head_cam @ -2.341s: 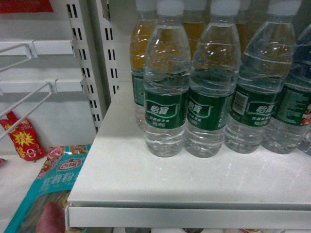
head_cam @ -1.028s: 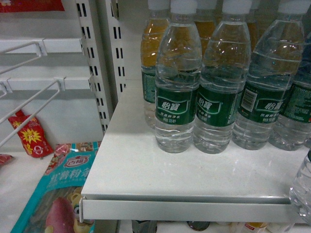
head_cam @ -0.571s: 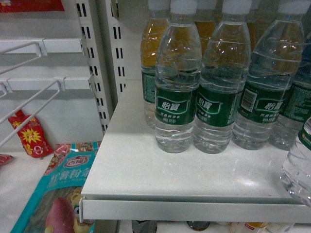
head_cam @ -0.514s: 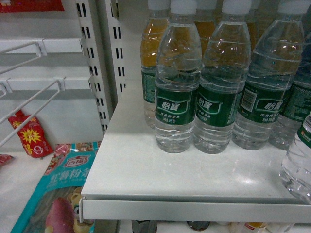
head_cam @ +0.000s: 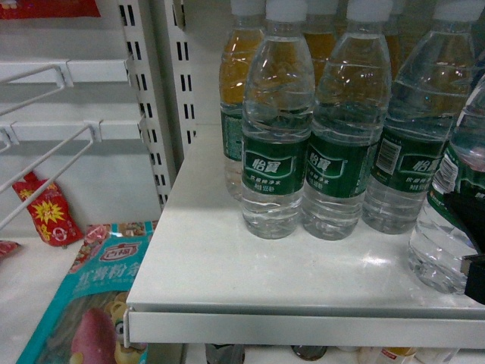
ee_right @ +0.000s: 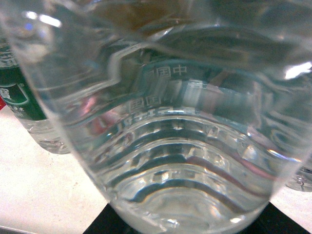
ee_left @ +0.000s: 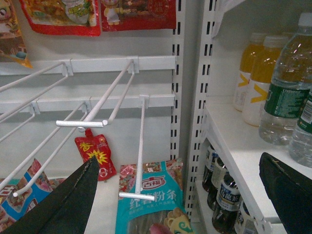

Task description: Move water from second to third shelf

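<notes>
In the head view, the water bottle (head_cam: 449, 212) you are carrying has come in from the right edge: a second ago only its lower body showed at that edge, and now it stands upright over the front right of the white shelf (head_cam: 250, 265), its base at or just above the surface. It sits just in front of the row of matching green-label bottles (head_cam: 276, 152), with orange drink bottles (head_cam: 236, 68) behind them. The right gripper (head_cam: 471, 235) shows only as dark shapes at the frame edge against the bottle's label and base, so you have brought the bottle up to the shelf but not let it go.

In the left wrist view, your left gripper (ee_left: 190, 195) hangs idle with its two dark fingers (ee_left: 63, 204) spread wide apart and nothing between them, facing the wire hooks (ee_left: 80, 123) and hanging snack packets (ee_left: 95, 152) of the neighbouring bay. The shelf edge and dark bottles below it lie to its right.

In the right wrist view, the bottle fills almost the whole frame, its ribbed clear wall pressed close to the lens with a dark finger edge under it. The grip looks closed on the bottle, though you cannot see the contact itself. Judge it as placing nearly done: settle the base, then release.
</notes>
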Motion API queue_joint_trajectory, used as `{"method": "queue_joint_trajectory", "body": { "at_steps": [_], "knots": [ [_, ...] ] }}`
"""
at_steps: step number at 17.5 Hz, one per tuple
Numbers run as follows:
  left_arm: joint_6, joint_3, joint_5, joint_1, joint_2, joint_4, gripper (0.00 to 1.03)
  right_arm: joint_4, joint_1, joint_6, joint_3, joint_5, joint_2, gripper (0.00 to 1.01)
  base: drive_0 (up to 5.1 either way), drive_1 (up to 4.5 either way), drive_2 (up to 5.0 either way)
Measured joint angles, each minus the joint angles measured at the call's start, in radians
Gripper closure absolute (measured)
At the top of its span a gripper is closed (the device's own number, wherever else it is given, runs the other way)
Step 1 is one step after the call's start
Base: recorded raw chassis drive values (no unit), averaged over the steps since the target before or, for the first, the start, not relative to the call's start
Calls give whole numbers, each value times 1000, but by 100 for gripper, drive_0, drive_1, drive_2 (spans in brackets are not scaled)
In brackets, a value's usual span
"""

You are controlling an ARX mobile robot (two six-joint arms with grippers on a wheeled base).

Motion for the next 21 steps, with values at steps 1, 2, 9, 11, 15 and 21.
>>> {"method": "queue_joint_trajectory", "body": {
  "at_steps": [1,2,9,11,15,21],
  "knots": [
    [0,0,0,0,0,0,5,12,10,0,11,13,20,64,0,0,0],
    [0,0,0,0,0,0,5,31,18,2,18,26,41,64,0,0,0],
    [0,0,0,0,0,0,5,34,49,72,82,91,139,64,0,0,0],
    [0,0,0,0,0,0,5,28,64,92,86,92,145,64,0,0,0],
    [0,0,0,0,0,0,5,18,68,101,93,93,149,64,0,0,0],
    [0,0,0,0,0,0,5,-3,67,100,108,100,154,64,0,0,0]
  ]
}}
